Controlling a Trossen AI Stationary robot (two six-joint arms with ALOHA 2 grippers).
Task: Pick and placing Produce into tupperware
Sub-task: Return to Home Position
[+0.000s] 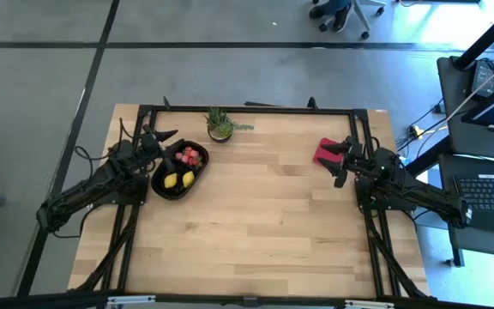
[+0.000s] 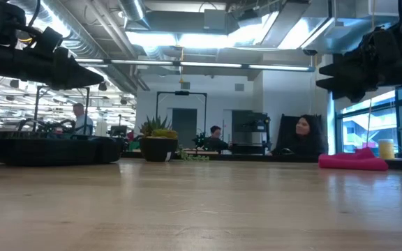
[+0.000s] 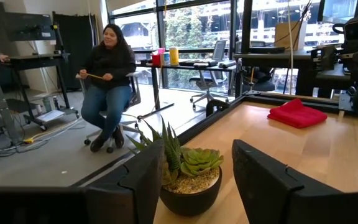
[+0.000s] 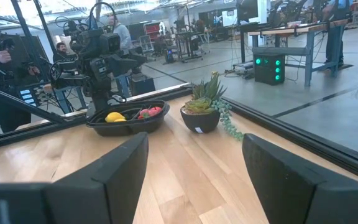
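Black tupperware [image 1: 163, 185] sits on the wooden table [image 1: 264, 223], just beside the potted succulent [image 1: 219, 125], on that plant's left-arm side. The produce is inside it: two yellow lemon pieces [image 1: 178, 179] and red strawberries [image 1: 192, 157] on the end nearer the plant. No loose fruit shows elsewhere near the plant, so the filling looks done.

Left gripper [image 1: 168, 144] hangs over the tupperware's left-arm-side rim, fingers spread, nothing between them. Its wrist view looks straight at the succulent through the gap. Right gripper [image 1: 337, 161] is well apart from the plant on the opposite side, over a folded red cloth [image 1: 326, 152], fingers also spread and empty, raised off the table.

Handling, judged: the fruits are tiny, light and probably hard plastic, smooth and rounded, so they are likely to roll or squirt out of a pinch. Best taken across the widest middle with a shallow close. The tupperware looks thin and light with a glossy rim and would slide if nudged. If it must be moved, grip the rim wall.

Writing: no brand or label can be read. A small pale tag on the plant pot is too small to make out.
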